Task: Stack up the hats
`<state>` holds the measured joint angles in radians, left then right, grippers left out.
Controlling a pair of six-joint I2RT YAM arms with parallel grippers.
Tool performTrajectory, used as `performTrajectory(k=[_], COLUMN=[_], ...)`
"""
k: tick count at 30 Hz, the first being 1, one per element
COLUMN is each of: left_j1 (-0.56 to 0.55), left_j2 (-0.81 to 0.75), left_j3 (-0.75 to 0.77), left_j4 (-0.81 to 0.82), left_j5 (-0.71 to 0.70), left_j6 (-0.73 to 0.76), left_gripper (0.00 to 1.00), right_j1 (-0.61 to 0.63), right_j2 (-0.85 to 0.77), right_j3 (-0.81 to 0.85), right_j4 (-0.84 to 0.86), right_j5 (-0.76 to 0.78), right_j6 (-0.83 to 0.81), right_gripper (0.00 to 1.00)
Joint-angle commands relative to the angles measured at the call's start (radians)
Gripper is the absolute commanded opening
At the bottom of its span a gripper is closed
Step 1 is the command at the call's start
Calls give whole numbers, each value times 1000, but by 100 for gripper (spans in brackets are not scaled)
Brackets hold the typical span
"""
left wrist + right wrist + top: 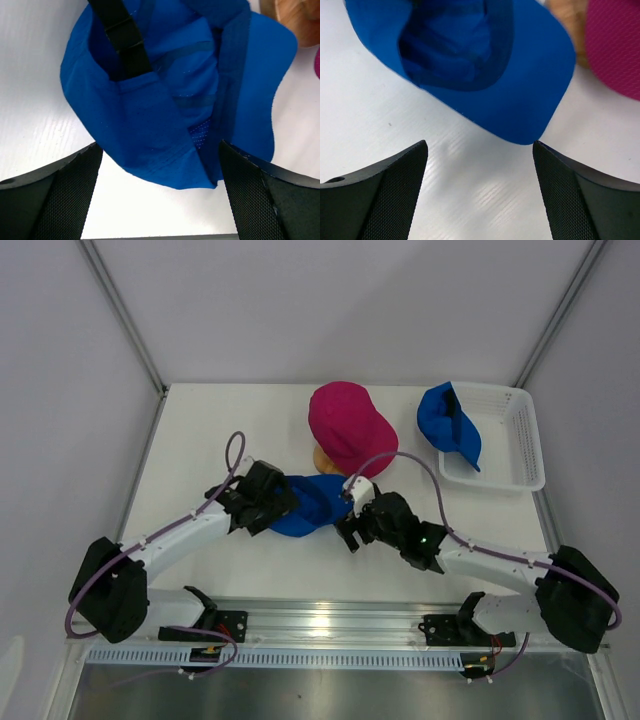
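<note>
Left gripper [268, 505]: jaws wide, empty, at 9 o'clock of upturned blue cap [312, 502], looks set for two-handed lift. Right gripper [352, 527]: wide, empty, 4 o'clock by brim. Pink cap [345, 425] at 12, probably on wooden stand [322, 458]. Second blue cap [450, 425] in basket [525, 445], 2 o'clock.

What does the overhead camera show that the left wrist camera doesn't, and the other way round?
Only the overhead view shows the second blue cap lying at the left end of the white basket, and the right gripper. Only the left wrist view shows the black strap inside the upturned blue cap. Both show that blue cap on the table and the open left gripper close to it.
</note>
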<state>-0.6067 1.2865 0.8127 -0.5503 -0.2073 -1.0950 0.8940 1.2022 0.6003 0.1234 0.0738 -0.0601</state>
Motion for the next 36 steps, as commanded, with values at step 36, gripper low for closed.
performTrajectory(k=[36], left_j1=[183], left_j2=[-141], left_j3=[-124], left_j4=[138], left_j5=[88], left_j6=[99], left_gripper=[99], right_j1=[201], right_j2=[395], right_j3=[247], right_j4=[107], right_j5=[382], right_j6=[-438], right_gripper=[92])
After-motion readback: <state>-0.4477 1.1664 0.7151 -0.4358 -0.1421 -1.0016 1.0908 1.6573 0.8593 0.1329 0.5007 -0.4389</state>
